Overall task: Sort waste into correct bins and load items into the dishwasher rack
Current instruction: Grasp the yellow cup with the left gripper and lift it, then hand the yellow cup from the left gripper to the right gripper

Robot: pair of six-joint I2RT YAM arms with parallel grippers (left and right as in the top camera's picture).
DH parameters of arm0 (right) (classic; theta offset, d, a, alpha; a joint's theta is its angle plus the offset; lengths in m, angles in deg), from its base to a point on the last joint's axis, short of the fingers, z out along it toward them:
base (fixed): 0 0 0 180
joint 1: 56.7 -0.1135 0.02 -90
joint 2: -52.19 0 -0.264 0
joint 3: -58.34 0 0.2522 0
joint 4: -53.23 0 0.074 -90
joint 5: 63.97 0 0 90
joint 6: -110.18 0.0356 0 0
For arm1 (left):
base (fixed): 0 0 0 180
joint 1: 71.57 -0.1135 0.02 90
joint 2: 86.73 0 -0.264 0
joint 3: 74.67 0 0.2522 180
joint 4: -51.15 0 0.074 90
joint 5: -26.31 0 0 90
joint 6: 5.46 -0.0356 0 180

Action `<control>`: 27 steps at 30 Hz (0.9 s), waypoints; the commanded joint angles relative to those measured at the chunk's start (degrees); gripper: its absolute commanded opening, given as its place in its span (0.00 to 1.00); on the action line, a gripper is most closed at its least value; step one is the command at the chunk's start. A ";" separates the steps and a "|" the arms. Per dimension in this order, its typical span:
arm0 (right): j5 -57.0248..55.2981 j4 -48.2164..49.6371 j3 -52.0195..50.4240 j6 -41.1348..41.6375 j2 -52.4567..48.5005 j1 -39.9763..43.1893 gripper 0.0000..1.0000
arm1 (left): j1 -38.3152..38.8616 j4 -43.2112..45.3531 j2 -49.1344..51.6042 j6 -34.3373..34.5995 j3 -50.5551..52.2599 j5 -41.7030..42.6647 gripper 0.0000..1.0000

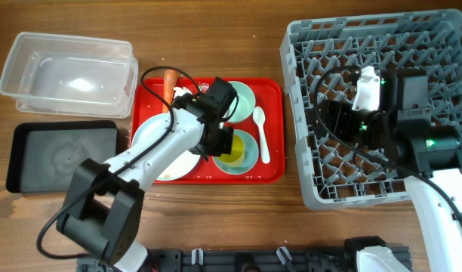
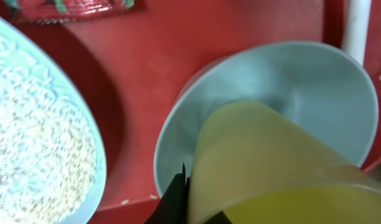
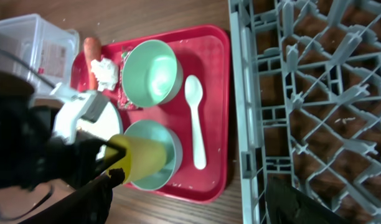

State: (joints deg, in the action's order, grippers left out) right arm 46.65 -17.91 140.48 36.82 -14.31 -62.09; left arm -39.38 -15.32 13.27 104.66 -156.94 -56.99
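Left gripper (image 1: 225, 143) pinches the small yellow cup (image 3: 144, 158), tilted over the light blue bowl (image 2: 302, 87).
The red tray (image 1: 272, 91) also holds the pale green bowl (image 3: 152, 71), white spoon (image 3: 195, 118) and a plate (image 1: 152, 140) strewn with crumbs (image 2: 47, 143); the clear tub (image 1: 65, 68) and black tray (image 1: 61, 155) lie left. Right gripper (image 1: 333, 121) hangs spread, holding nothing, over the rack (image 1: 442, 45), which sits just beside the red tray.

White left arm (image 1: 152, 155), black joints, black left tool (image 3: 119, 158), looping black cables, white right arm (image 1: 435, 196), green lights.
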 commanded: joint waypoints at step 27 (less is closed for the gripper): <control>46.01 47.80 -0.42 -8.90 -5.51 -20.52 0.64 | -28.96 0.22 -22.43 -6.01 -3.17 78.68 0.08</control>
State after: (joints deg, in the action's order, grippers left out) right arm 89.05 29.89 139.85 27.84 -19.53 -82.26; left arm -68.50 -15.30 -9.33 99.61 -159.44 22.55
